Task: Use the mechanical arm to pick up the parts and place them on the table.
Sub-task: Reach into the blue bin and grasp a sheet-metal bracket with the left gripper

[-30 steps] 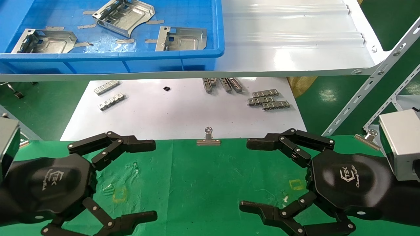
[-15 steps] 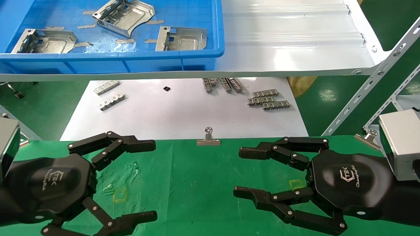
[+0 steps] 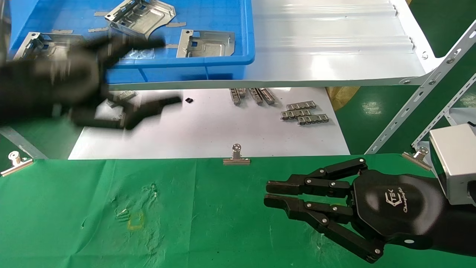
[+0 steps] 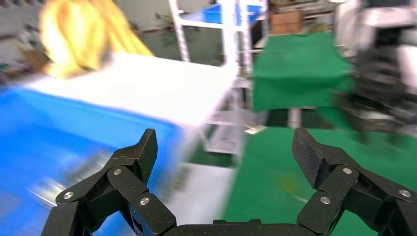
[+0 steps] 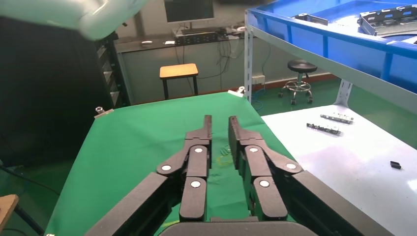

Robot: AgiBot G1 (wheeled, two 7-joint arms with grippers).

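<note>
Inside blue bin (image 3: 208,65) — three parts (image 3: 205,44)

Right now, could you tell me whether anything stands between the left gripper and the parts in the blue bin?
Nothing visible blocks it. The left gripper, fingers spread open, is at the front wall of the blue bin. The parts lie uncovered inside; only that wall separates them. The right gripper is closing and empty over the table.

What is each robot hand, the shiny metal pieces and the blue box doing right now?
left gripper: open, empty, up by the blue bin.
right gripper: closing, empty, over the green table.
parts: three, lying in the bin, none picked.
blue bin: on the white shelf, holding parts.
</note>
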